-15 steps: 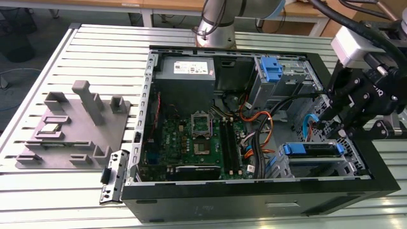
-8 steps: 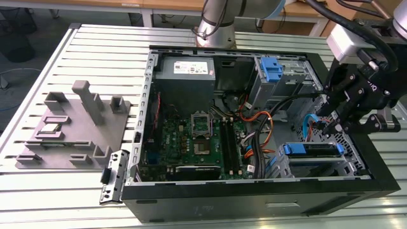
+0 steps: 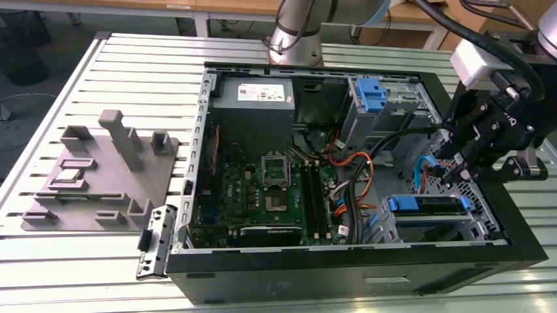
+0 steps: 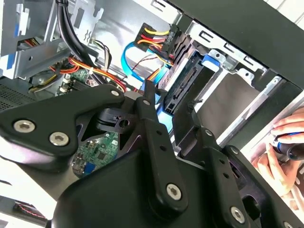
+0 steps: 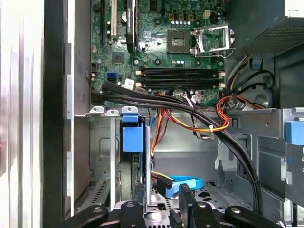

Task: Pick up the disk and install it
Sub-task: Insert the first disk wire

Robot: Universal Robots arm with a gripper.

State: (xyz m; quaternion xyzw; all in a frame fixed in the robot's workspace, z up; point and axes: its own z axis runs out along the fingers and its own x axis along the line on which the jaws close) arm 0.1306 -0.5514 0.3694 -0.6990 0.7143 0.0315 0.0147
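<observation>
roughly, the disk (image 3: pixel 424 204) stands on edge in the bay (image 3: pixel 435 226), just ahead of and below the claw (image 3: pixel 460 173). its long axis runs away from the fingertips, and its connector end is the nearer one. we judge the claw to be spread partway and holding nothing, close to the disk but not clamped on it.

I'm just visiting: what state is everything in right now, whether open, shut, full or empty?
Case, open, side panel off.
Disk, sitting in its bay, not gripped.
Gripper, open, close above the disk's bay.
Memory slots, empty.
</observation>
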